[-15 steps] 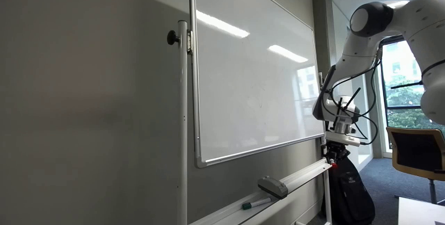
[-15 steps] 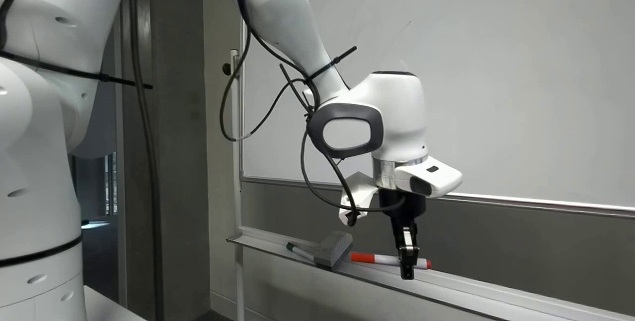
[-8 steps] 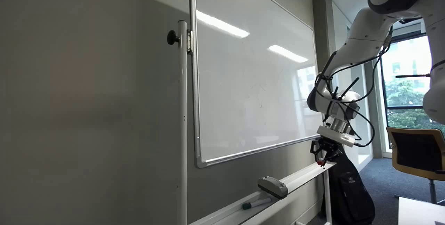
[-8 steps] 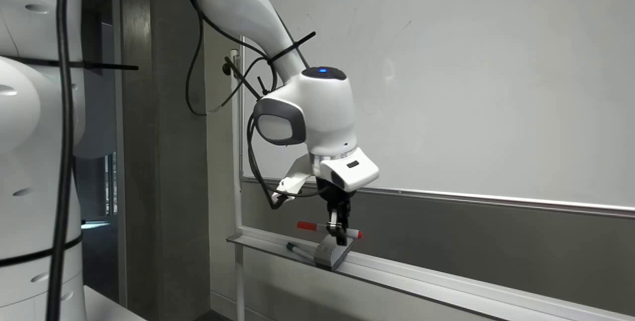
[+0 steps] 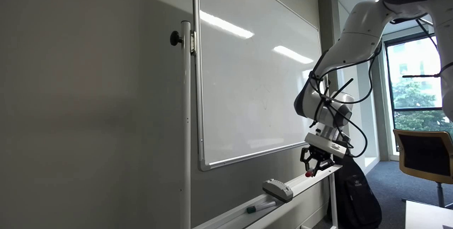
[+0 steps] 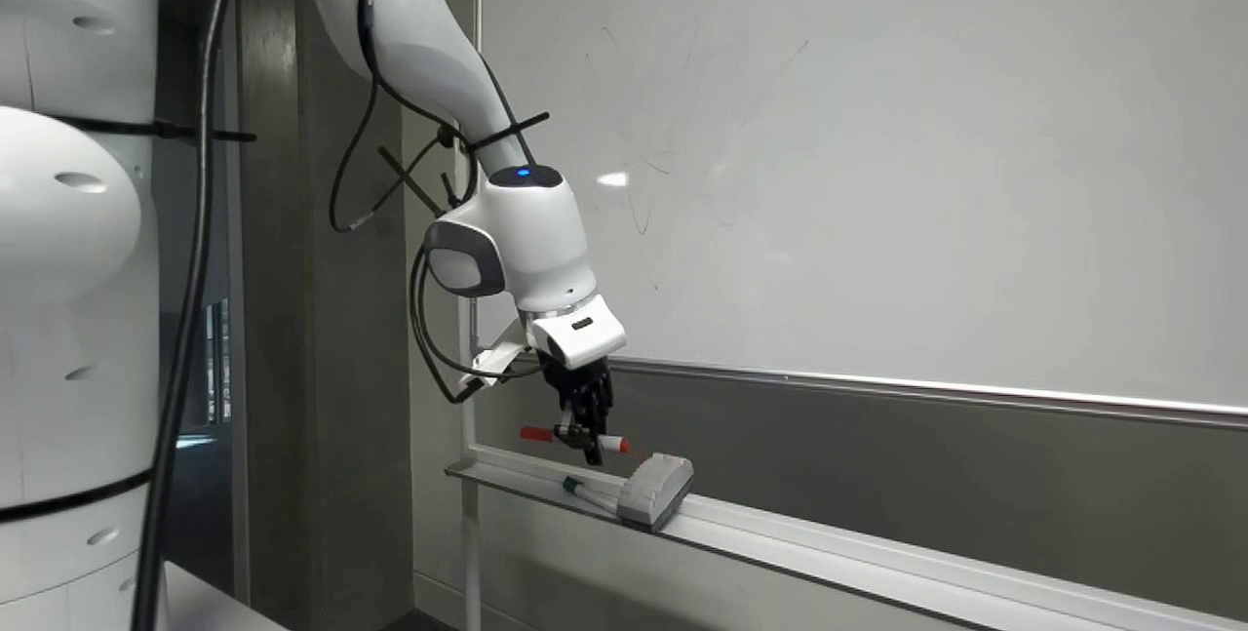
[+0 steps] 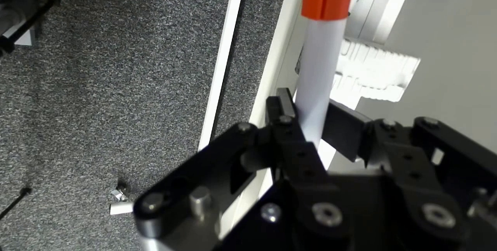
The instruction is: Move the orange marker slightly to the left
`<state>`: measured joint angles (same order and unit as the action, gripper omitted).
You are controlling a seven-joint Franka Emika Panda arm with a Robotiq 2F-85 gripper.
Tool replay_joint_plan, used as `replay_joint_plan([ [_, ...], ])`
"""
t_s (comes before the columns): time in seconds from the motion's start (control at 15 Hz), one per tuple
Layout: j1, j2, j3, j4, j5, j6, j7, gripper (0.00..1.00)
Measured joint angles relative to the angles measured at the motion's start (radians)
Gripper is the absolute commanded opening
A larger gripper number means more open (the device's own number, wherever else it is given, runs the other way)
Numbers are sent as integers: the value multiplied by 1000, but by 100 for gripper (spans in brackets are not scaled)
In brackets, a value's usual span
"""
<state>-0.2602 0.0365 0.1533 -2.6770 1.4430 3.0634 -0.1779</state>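
Wrist view: slim, orange-red-capped white plastic marker [image 7: 320,57] is held at upper right of centre in frame, clamped by the black metal two-fingered hand [image 7: 315,121].

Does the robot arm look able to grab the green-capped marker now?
Probably not: the gripper holds the orange marker, though the green-capped marker has its cap clear of the eraser.

No text can be read; in an exterior view the black bag [image 5: 356,200] bears a small pale logo [image 5: 358,183]; its details are too tiny to make out.
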Motion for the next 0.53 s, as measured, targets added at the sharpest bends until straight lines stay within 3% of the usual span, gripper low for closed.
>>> replay_joint_plan([
  [0.33, 73, 25, 69, 35, 134, 110, 14, 5],
  [0.53, 131, 98, 116, 41, 140, 172, 18, 5],
])
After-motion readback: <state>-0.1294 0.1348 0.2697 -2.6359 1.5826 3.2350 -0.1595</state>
